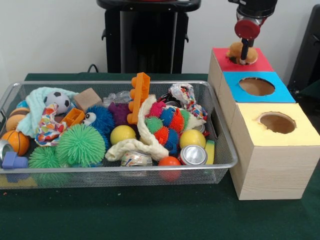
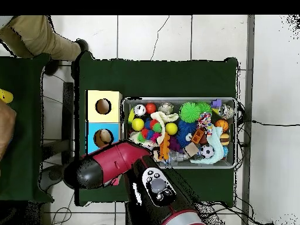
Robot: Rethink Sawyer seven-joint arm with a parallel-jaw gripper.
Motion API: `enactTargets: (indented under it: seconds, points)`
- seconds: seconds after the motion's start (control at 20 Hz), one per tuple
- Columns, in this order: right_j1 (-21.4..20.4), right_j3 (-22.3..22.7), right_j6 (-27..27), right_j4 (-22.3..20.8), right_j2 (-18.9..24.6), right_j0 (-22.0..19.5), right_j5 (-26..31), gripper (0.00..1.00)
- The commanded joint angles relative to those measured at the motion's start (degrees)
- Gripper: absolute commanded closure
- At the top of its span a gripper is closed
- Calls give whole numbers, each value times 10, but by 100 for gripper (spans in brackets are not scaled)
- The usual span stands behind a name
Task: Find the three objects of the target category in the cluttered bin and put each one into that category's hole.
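Observation:
The wire-mesh bin (image 1: pixel 150 167) sits on the green table, full of mixed toys; it also shows in the overhead view (image 2: pixel 176 100). To its right in the front view stand three wooden boxes with holes, topped red (image 1: pixel 260 64), blue (image 1: pixel 280 94) and yellow (image 1: pixel 300 134). My gripper (image 1: pixel 244 57) hangs over the red box's hole, right at a tan-orange rounded object (image 1: pixel 234 51) that sits at or in the hole. I cannot tell whether the gripper holds it. In the overhead view my arm (image 2: pixel 117 162) hides the gripper and the red box.
The bin holds green spiky balls (image 1: pixel 80 145), yellow balls (image 1: pixel 122 134), an orange brick (image 1: pixel 140 95), a rope toy (image 1: pixel 145 140), a soccer ball (image 1: pixel 60 101), a basketball (image 1: pixel 16 141) and cans (image 1: pixel 193 155). A person's leg (image 2: pixel 35 35) and hand (image 2: pixel 4 126) show at the overhead view's left.

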Motion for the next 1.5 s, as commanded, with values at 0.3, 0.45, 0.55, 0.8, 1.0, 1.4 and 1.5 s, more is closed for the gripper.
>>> enactTargets:
  seconds: [0.3, 0.45, 0.55, 0.8, 1.0, 1.4, 1.5]
  points:
    - [25, 45, 61, -37, -28, -21, -55, 0]
    - [27, 44, 59, -40, -29, -21, -56, 0]
    - [26, 45, 58, -40, -29, -23, -59, 0]
    - [19, 53, 52, -36, -24, -35, -58, 0]
    - [-10, 61, 44, -11, -9, -44, -22, 0]
    - [-29, 55, 39, 7, 3, -48, 16, 0]
    - [-32, 55, 39, 9, 4, -47, 20, 0]
